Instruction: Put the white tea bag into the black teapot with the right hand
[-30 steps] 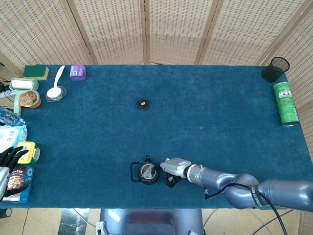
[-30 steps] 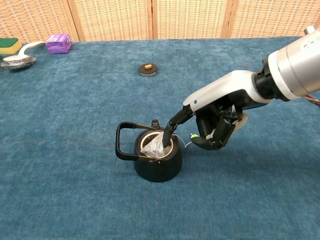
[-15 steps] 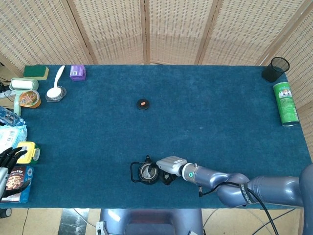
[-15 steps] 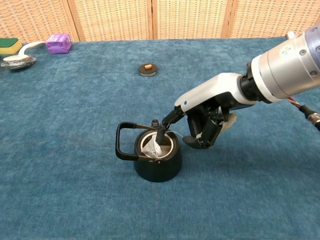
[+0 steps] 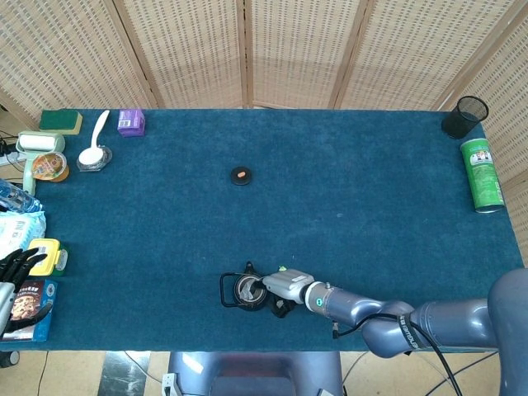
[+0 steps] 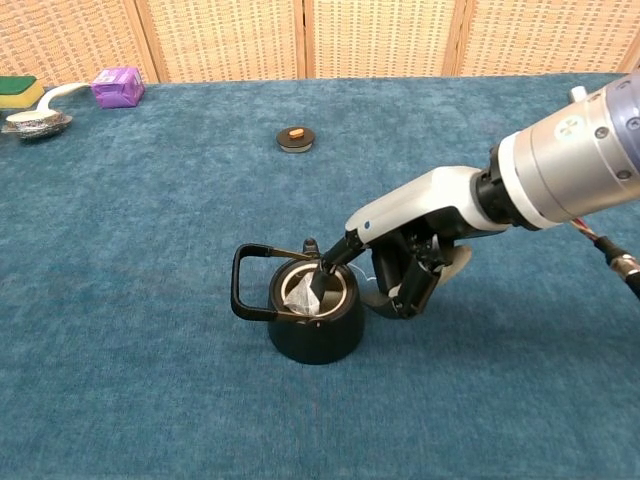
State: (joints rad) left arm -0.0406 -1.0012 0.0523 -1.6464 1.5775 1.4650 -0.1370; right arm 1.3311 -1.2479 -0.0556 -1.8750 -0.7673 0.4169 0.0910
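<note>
The black teapot (image 6: 312, 330) stands near the table's front edge, its lid off and its handle pointing left; the head view also shows the teapot (image 5: 245, 290). Inside its open mouth sits the white tea bag (image 6: 300, 296), peak up. My right hand (image 6: 405, 262) hangs just right of the pot, one dark fingertip (image 6: 320, 280) reaching down into the opening and pressing down on the bag's top, with the other fingers curled underneath. From above, the right hand (image 5: 289, 285) touches the pot's right side. My left hand (image 5: 18, 262) rests at the far left edge, fingers apart, holding nothing.
The small black lid (image 6: 295, 138) lies mid-table behind the pot. A purple box (image 6: 117, 86), a spoon in a dish (image 6: 37, 118) and a sponge (image 6: 20, 91) sit at the back left. Snack packs (image 5: 31, 297) line the left edge; a green can (image 5: 482, 173) and a black cup (image 5: 465, 115) stand at the far right.
My right hand has shifted left toward the teapot and dipped one fingertip deeper into the opening. The tea bag has sunk lower inside. The left hand has stayed still.
</note>
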